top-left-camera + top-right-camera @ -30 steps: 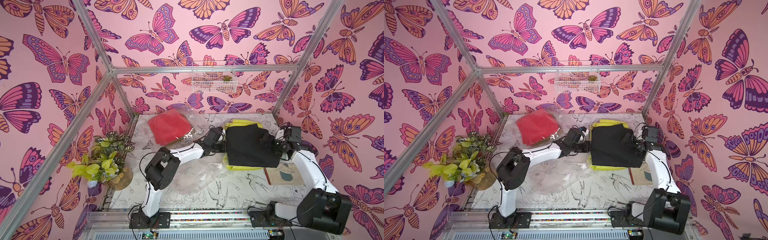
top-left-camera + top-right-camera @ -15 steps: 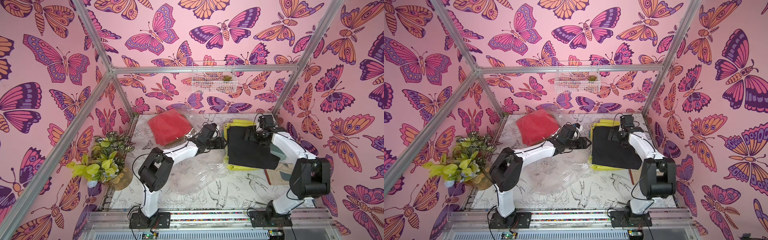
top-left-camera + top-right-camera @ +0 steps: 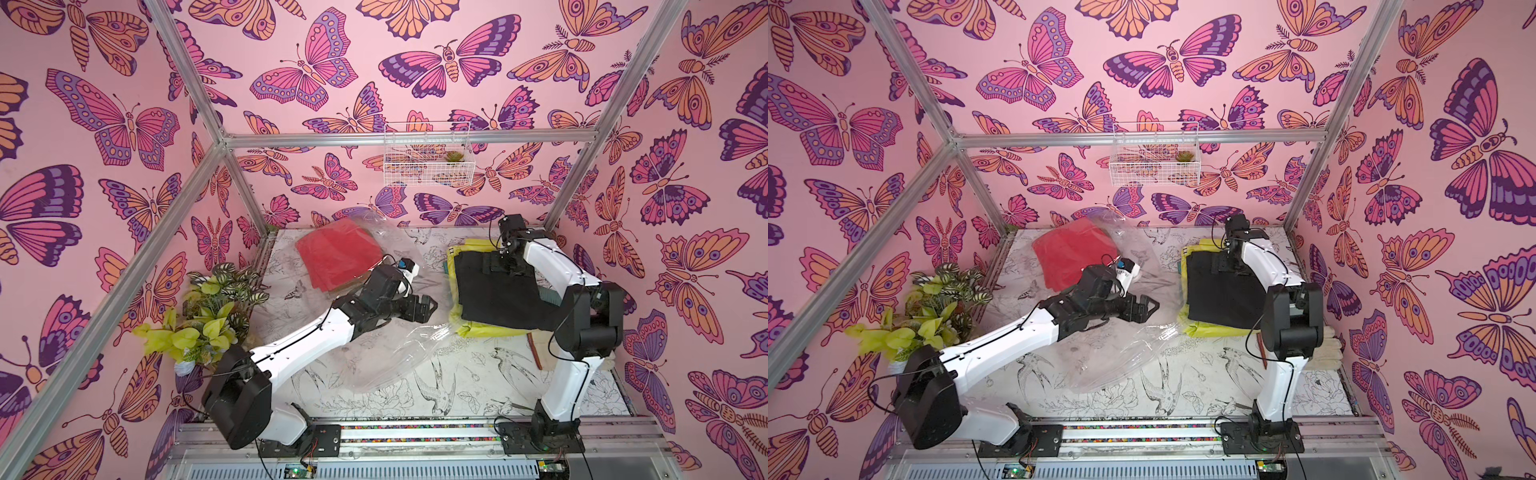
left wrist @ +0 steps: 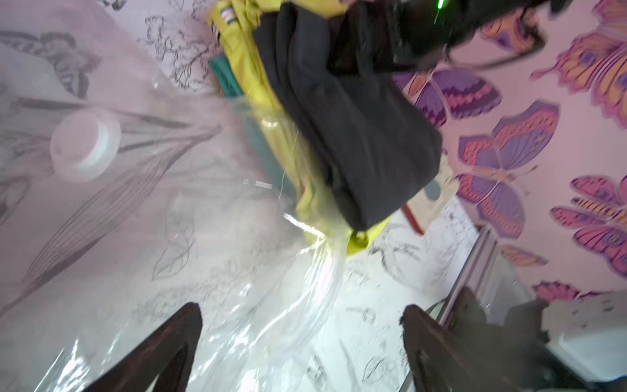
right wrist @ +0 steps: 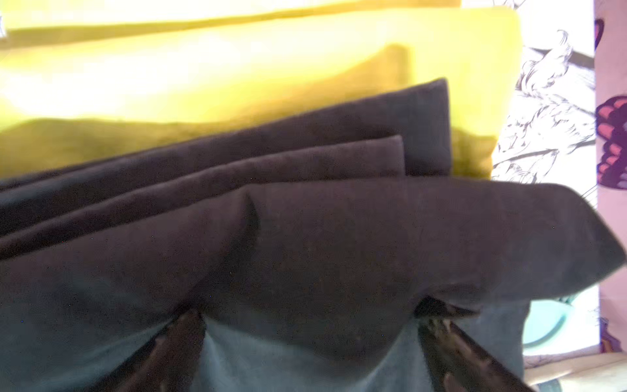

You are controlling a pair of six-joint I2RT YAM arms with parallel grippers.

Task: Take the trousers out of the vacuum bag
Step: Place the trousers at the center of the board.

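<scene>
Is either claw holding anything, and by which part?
Nothing is held. The left claw stands open over the crinkly transparent plastic bag; the right claw sits open against the folded black trousers.

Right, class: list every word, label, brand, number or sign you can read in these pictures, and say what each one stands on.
No text can be read in any view.
Small label on the yellow trousers, left wrist view: there is print on it, but it is too blurred to read.

Bright even daylight, sharp top views, blurred wrist views
</scene>
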